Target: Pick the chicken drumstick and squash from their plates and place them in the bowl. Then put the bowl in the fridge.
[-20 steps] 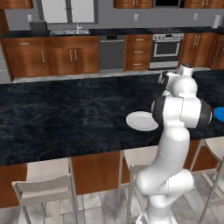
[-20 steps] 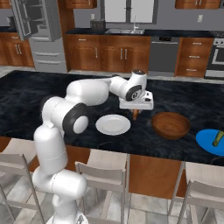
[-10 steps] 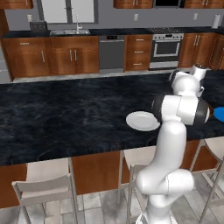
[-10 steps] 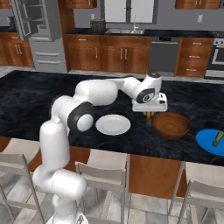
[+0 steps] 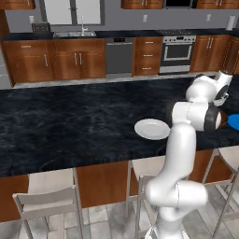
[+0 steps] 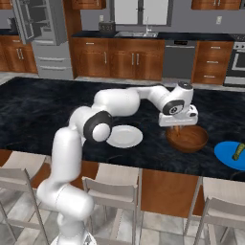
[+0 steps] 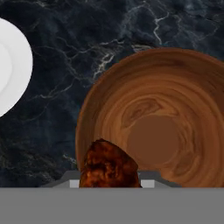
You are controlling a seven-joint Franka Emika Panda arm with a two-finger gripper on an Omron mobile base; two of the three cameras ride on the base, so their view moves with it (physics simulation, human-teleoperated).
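Observation:
My gripper (image 6: 176,128) is shut on the chicken drumstick (image 7: 109,164), a brown-orange lump that hangs just over the left rim of the reddish-brown bowl (image 6: 189,139). In the hand view the bowl (image 7: 170,113) lies right below, with nothing in it. Left of the bowl lies the bare white plate (image 6: 124,136), also seen as the white plate (image 7: 11,65). At the counter's right end the dark green squash (image 6: 238,151) rests on the blue plate (image 6: 227,157). The grey fridge (image 6: 40,36) stands at the far left with its door open.
The dark marble island counter (image 6: 43,110) stretches wide to the left. Stools (image 6: 112,191) line its near edge. Cabinets, a sink and an oven (image 5: 176,51) run along the back wall. In the left base view the white plate (image 5: 151,128) lies beside the arm.
The arm has swung to the right, from over the white plate's edge to the bowl's left rim, carrying the drumstick with it. The jaws have kept the same grip.

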